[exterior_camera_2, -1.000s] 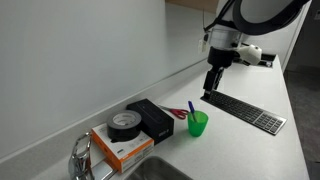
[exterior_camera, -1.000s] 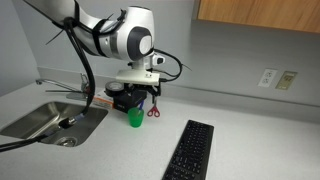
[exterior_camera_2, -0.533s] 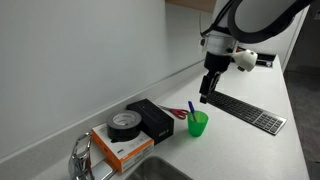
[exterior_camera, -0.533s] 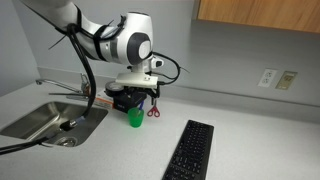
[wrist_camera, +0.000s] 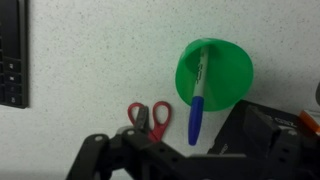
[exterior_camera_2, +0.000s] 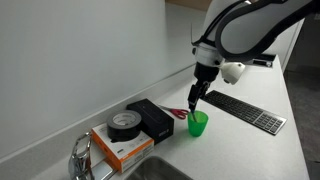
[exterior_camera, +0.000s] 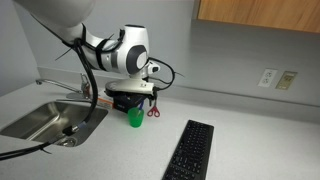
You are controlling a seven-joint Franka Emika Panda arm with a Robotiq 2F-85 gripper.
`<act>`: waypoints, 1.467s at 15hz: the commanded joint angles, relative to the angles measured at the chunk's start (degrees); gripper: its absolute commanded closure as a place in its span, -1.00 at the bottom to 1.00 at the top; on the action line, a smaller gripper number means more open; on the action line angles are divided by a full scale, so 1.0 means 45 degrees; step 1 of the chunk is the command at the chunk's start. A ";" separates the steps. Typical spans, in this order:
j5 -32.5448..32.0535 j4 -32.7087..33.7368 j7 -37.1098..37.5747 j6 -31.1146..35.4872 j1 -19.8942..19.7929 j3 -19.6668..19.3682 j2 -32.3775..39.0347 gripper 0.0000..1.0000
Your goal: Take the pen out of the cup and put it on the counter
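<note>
The small green cup [exterior_camera: 134,118] stands upright on the light grey counter [exterior_camera: 262,140]; it also shows in an exterior view [exterior_camera_2: 199,123]. In the wrist view I look down into the cup [wrist_camera: 232,72]. The pen [wrist_camera: 197,92] leans inside it, pale barrel in the cup and blue end sticking out over the rim. Its blue end also shows in an exterior view [exterior_camera_2: 192,108]. My gripper [exterior_camera_2: 196,97] hangs just above the cup and the pen's end. In the wrist view the gripper [wrist_camera: 170,152] looks open and holds nothing.
Red-handled scissors [wrist_camera: 148,118] lie beside the cup. A black box [exterior_camera_2: 152,118] with a tape roll [exterior_camera_2: 124,123] and an orange box [exterior_camera_2: 120,152] stand behind it. A black keyboard [exterior_camera: 190,150] lies on the other side. The steel sink [exterior_camera: 45,118] is further off.
My arm has swung from near the keyboard toward the cup and come lower. The gripper now hangs right over the pen. The cup and pen have not moved.
</note>
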 commanded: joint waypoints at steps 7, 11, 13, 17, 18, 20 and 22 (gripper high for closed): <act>0.0033 0.0648 0.0547 0.0442 0.0101 0.0039 0.0751 0.05; 0.0044 0.0737 0.0531 0.0433 0.0076 0.0024 0.0738 0.64; 0.0039 0.0766 0.0533 0.0420 0.0073 0.0020 0.0692 0.94; 0.0123 0.0581 0.0382 -0.0193 0.0049 0.0048 0.0165 0.93; 0.0263 0.0411 0.0171 -0.0345 0.0013 0.0093 -0.0183 0.94; 0.0426 -0.0011 -0.0092 -0.0280 -0.0031 0.0128 -0.0869 0.93; 0.0684 -0.0531 -0.0539 -0.0253 -0.0061 0.0153 -0.1801 0.93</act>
